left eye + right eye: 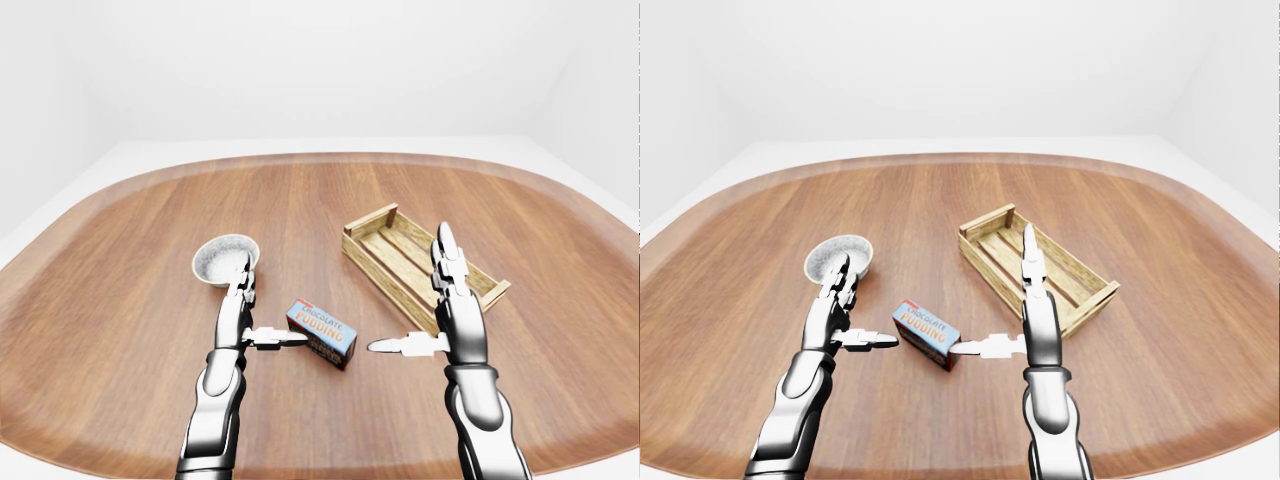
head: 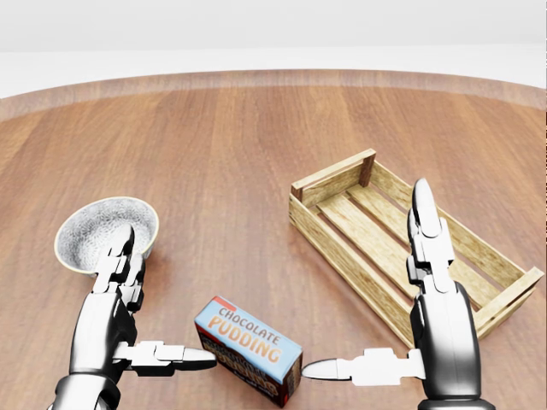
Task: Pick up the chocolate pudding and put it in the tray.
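The chocolate pudding (image 2: 249,349) is a blue and brown box lying flat near the bottom of the head view. It lies between the thumbs of both hands. My left hand (image 2: 162,303) is open, its thumb tip at the box's left end and its fingers pointing up toward the bowl. My right hand (image 2: 367,286) is open too, with its thumb tip just beside the box's right end. The tray (image 2: 342,256) is an empty slatted wooden crate, set at an angle on the right, partly behind my right hand's fingers (image 2: 425,224).
A speckled grey bowl (image 2: 94,231) sits on the left, just above my left hand. Everything rests on a large round wooden table (image 2: 239,137), whose rim curves across the top of the head view. White walls lie beyond.
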`<state>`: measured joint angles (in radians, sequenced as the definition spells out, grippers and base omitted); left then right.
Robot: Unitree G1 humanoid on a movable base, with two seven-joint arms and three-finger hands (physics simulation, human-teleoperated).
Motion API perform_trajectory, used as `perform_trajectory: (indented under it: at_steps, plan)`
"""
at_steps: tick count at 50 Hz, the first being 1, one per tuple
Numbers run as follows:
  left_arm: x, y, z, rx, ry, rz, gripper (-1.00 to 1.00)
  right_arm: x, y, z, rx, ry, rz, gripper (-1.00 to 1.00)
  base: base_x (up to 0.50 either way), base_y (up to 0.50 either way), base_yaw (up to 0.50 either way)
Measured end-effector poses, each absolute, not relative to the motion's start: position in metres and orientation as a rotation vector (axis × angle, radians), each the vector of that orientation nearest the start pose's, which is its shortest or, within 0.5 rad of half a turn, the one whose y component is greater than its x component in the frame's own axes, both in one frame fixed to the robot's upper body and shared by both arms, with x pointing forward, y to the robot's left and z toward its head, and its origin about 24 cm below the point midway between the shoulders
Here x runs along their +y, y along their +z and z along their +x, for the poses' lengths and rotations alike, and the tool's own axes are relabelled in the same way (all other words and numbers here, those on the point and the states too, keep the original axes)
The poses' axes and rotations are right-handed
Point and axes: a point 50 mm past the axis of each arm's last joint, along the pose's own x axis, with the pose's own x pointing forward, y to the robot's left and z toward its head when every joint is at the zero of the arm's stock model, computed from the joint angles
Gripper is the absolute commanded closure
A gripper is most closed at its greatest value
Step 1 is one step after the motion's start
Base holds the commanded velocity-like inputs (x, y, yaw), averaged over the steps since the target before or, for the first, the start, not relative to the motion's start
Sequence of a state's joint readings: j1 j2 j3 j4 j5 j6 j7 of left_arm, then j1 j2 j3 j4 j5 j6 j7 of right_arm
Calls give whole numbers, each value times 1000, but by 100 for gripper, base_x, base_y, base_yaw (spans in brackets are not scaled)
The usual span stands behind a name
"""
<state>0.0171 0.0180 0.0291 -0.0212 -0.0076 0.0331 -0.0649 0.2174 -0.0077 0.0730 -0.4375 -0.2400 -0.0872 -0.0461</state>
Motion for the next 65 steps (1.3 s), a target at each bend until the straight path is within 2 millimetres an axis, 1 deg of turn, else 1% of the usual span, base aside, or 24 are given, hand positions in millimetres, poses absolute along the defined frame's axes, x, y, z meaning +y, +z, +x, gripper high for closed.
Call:
perform_trajectory:
  at_steps: [12, 27, 33, 43, 52, 65]
  plan:
    - [157, 39, 250, 27, -32, 9, -100, -146, 106, 205, -332, -47, -229, -100, 20, 0, 0]
    - [157, 40, 250, 25, -32, 7, -100, -145, 106, 205, -331, -37, -222, -100, 0, 0, 0]
    - [156, 38, 250, 29, -10, 89, -100, -145, 101, 206, -306, -34, -220, -100, 0, 0, 0]
    - [155, 38, 250, 17, 15, 165, -100, -142, 102, 204, -311, -22, -220, -100, 0, 0, 0]
    - [154, 38, 250, 14, 23, 192, -100, -137, 93, 204, -274, -6, -230, -100, 0, 0, 0]
    - [153, 37, 250, 13, 25, 205, -100, -126, 67, 203, -175, 27, -262, -100, 0, 0, 0]
